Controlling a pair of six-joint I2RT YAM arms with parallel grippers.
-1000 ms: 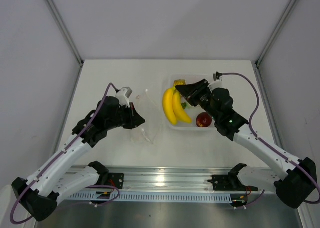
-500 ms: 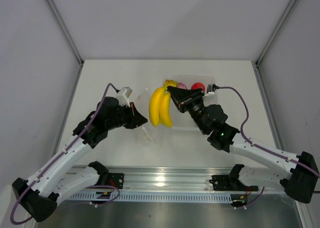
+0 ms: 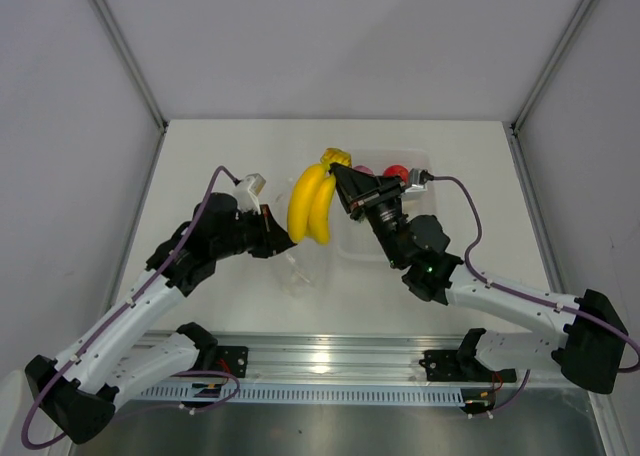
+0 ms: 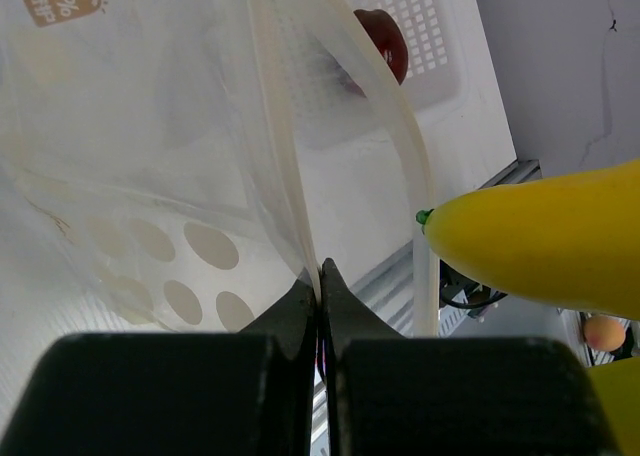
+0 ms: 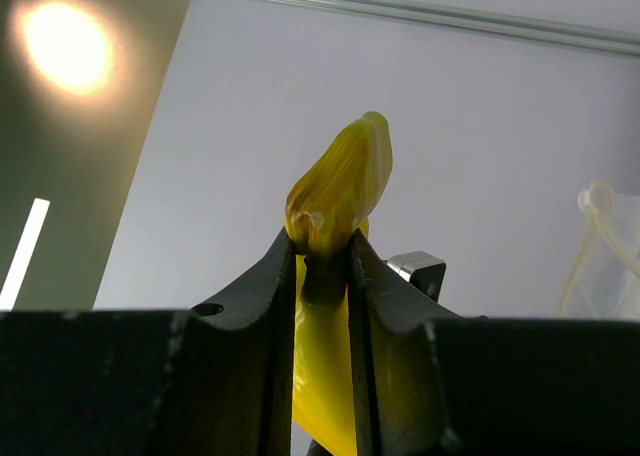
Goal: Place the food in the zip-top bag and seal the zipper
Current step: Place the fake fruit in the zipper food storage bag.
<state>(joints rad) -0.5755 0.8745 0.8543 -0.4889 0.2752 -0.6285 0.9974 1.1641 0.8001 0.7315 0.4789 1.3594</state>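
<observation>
A yellow banana bunch [image 3: 310,204] hangs from my right gripper [image 3: 337,170], which is shut on its stem [image 5: 340,191]. It sits just left of the tray, above the zip-top bag [image 3: 300,263]. My left gripper [image 3: 284,242] is shut on the zipper edge [image 4: 285,146] of the bag [image 4: 150,156], holding the mouth up. The banana's tip [image 4: 540,246] shows close beside the second zipper strip [image 4: 415,176]. A pink onion [image 3: 363,170] and a red fruit [image 3: 397,172] lie at the tray's far end. A dark red apple [image 4: 385,41] also rests in the tray.
The translucent white tray [image 3: 352,244] lies right of the bag, partly under my right arm. A metal rail [image 3: 330,361] runs along the near table edge. Grey walls close off the left, the right and the back.
My right gripper has lifted the banana bunch out of the tray and carried it left to the bag's mouth. My left gripper has kept hold of the bag, nearly still.
</observation>
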